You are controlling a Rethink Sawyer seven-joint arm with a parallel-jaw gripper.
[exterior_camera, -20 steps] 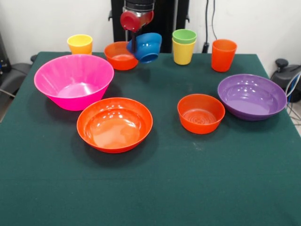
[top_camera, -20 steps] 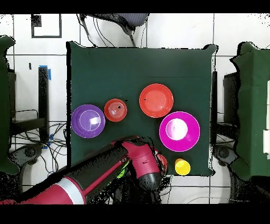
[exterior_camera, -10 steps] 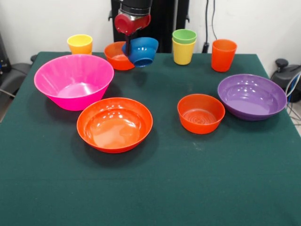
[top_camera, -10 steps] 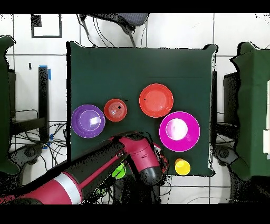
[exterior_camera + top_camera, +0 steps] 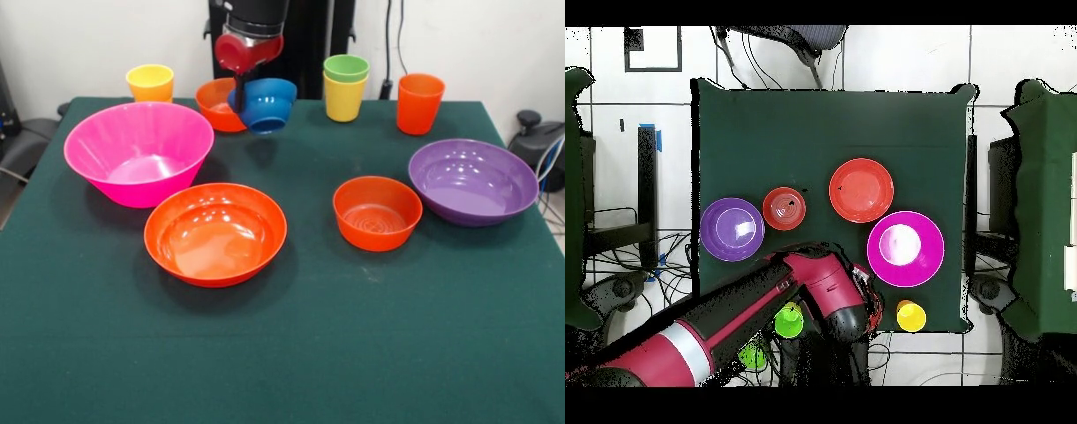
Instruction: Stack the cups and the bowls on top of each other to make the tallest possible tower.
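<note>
Gripper is clamped on the rim of the small blue bowl, holding it clear of the tabletop at the far edge. Grip point: the rim on the side toward the small orange bowl, which sits just behind and below the gripper. The blue bowl hangs to one side of the gripper, clearly tilted, mouth tipped away from the front camera; its axis runs well off vertical, and as a round piece it has no long axis across.

Handling, judged: thin glossy plastic, light, stiff, not fragile, but slippery. A pinch on 1 wall lets the bowl swing or tilt, so a level release matters. The rim is the only practical place to take hold.

Other pieces relative to the gripper:
- pink bowl nearer the camera and off to one side, likely the base
- wide orange bowl well in front
- second small orange bowl and purple bowl well apart on the opposite side
- green cup nested in a yellow cup, orange cup beyond them
- 1 lone yellow cup beyond the pink bowl

No tower begun. Overhead, the arm hides the blue bowl.
</note>
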